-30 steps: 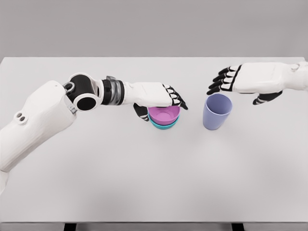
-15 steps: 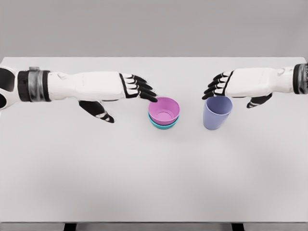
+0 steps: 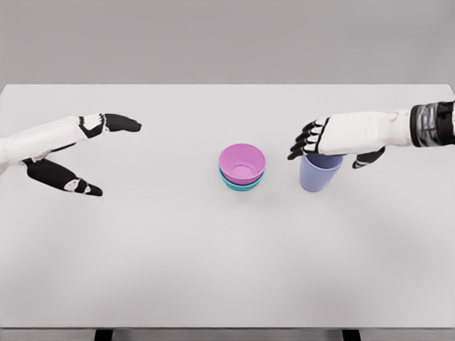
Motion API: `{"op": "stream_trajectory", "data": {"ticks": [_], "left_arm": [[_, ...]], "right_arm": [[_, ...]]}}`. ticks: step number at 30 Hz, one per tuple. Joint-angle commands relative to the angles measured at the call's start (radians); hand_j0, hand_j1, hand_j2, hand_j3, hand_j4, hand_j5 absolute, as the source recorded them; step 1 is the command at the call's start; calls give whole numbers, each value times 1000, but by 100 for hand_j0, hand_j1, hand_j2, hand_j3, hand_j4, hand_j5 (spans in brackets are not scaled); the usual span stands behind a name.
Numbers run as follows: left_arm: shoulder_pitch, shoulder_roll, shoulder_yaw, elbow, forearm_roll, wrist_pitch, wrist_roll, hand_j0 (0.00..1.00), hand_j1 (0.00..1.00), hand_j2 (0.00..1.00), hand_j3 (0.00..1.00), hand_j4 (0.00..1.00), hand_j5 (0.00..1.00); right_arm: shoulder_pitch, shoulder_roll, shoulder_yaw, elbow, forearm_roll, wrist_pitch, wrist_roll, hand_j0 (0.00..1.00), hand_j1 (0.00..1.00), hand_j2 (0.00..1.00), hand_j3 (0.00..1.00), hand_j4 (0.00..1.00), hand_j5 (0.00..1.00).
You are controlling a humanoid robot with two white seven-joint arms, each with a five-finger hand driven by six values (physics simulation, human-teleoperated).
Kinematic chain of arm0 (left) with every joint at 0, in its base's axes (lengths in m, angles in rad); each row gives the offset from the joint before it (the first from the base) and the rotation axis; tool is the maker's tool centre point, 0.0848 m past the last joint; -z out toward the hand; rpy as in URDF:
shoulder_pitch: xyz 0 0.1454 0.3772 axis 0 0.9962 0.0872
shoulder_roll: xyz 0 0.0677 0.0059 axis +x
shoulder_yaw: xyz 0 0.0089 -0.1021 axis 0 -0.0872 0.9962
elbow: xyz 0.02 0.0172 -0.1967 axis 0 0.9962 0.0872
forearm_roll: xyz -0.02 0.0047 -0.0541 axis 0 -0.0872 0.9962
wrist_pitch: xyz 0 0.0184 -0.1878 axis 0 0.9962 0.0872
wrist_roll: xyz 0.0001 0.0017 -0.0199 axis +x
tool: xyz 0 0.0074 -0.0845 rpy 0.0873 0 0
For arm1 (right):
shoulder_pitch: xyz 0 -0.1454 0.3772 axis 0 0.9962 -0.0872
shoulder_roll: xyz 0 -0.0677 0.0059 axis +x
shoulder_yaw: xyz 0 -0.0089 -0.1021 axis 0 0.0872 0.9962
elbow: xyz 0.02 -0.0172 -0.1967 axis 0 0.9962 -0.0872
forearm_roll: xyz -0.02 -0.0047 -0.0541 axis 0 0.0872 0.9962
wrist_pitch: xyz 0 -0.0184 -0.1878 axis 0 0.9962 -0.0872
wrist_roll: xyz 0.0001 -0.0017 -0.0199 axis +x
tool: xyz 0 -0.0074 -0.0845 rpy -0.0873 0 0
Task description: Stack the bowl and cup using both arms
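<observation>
A pink bowl (image 3: pixel 242 161) sits nested in a teal bowl (image 3: pixel 240 185) at the middle of the white table (image 3: pixel 213 270). To their right stands an upright lavender cup (image 3: pixel 317 177). My right hand (image 3: pixel 323 145) hovers just over the cup's rim, fingers spread and pointing left, thumb (image 3: pixel 367 158) on the cup's right side, holding nothing. My left hand (image 3: pixel 92 153) is far off at the left edge, open, fingers pointing right, thumb hanging below.
The table's far edge runs along the top against a grey wall. No other objects stand on it.
My left hand let go of the pink bowl, now stacked in the teal one, and drew back far to the left. My right hand came down closer onto the cup.
</observation>
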Motion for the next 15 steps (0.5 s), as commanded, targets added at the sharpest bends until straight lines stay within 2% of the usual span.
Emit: {"op": "stream_trajectory", "data": {"ticks": [1, 8, 15], "left_arm": [[0, 0, 17, 5, 11, 2, 0, 100, 100, 100, 100, 100, 100], [6, -9, 37, 5, 3, 2, 0, 100, 100, 100, 100, 100, 100], [8, -9, 37, 11, -1, 2, 0, 100, 100, 100, 100, 100, 100]], "right_arm": [[0, 10, 11, 18, 14, 2, 0, 100, 100, 100, 100, 100, 100], [-5, 12, 11, 30, 15, 2, 0, 100, 100, 100, 100, 100, 100], [-5, 47, 12, 63, 26, 2, 0, 100, 100, 100, 100, 100, 100]]}}
